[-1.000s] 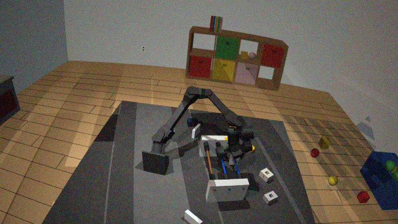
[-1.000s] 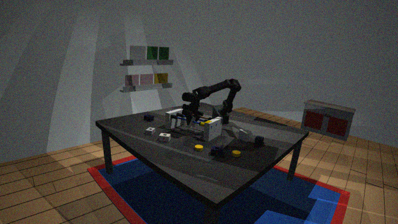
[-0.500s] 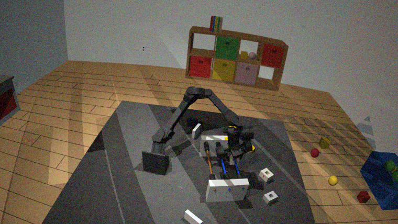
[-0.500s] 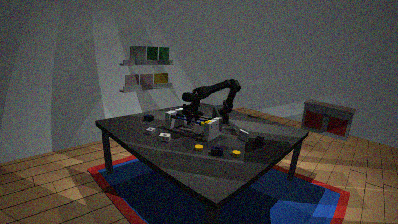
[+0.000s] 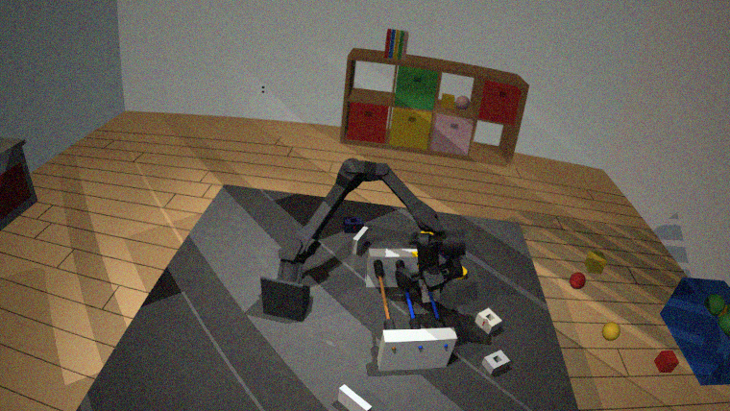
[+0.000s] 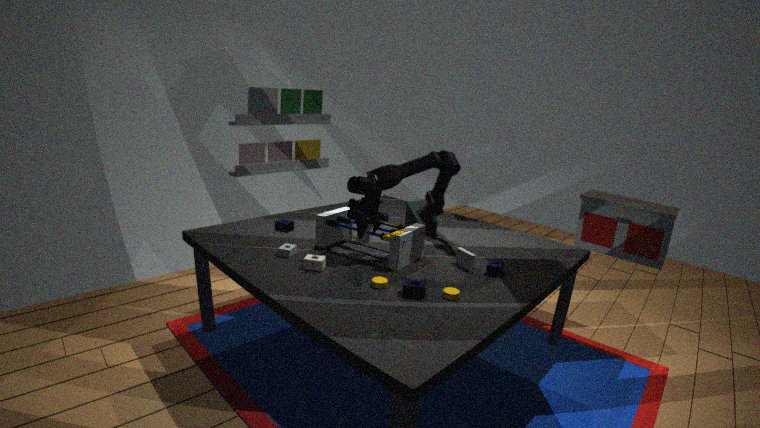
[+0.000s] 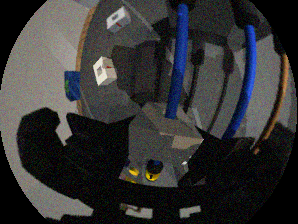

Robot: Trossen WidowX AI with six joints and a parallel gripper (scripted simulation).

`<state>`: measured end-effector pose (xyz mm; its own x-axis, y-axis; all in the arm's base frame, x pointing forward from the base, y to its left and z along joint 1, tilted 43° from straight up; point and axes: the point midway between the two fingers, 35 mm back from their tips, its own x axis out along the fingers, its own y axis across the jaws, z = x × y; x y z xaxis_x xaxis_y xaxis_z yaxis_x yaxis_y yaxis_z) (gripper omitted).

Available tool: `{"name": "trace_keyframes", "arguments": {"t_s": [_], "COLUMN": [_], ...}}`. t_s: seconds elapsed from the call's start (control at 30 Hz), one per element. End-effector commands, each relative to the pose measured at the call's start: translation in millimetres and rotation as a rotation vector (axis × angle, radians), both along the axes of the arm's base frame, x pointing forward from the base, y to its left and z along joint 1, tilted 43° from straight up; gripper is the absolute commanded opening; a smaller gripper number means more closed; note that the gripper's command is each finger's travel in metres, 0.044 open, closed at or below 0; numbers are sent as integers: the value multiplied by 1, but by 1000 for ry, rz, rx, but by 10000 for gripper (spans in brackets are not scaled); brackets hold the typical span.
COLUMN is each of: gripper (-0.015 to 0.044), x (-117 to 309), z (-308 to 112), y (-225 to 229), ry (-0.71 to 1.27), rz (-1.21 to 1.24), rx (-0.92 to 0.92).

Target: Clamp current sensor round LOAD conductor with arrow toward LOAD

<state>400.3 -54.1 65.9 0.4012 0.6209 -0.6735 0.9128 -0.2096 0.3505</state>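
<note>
The grey split-core sensor (image 7: 152,140) (image 5: 425,293) is between the fingertips of my gripper (image 7: 161,119) (image 5: 426,287) (image 6: 366,227), which is shut on it. The sensor sits at the outer blue conductor (image 7: 180,60) (image 5: 433,307), which runs into its body. A second blue conductor (image 7: 249,75) (image 5: 410,306) and an orange conductor (image 7: 285,95) (image 5: 383,299) run beside it. The sensor's halves look close together in the wrist view, but I cannot tell whether they are latched. Its arrow and the LOAD lettering cannot be made out.
The conductors span a front white panel (image 5: 416,351) and a back white panel (image 5: 377,279). Two white blocks with square holes (image 5: 488,328) (image 5: 496,368) stand beside them. Dark blue blocks (image 5: 352,224) (image 6: 413,288), yellow discs (image 6: 379,282) (image 6: 451,293) and white plates (image 5: 359,240) (image 5: 353,398) are also on the table.
</note>
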Motion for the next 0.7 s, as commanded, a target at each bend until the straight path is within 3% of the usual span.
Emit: {"name": "trace_keyframes", "arguments": {"t_s": [0.0, 0.03, 0.37, 0.67], "gripper": [25, 0, 0, 0], "x": [0, 0, 0, -3], "z": [0, 0, 0, -1], "y": [0, 0, 0, 0], "ry": [0, 0, 9, 132], "rz": [0, 0, 7, 115], "rx": [0, 0, -2, -15]}}
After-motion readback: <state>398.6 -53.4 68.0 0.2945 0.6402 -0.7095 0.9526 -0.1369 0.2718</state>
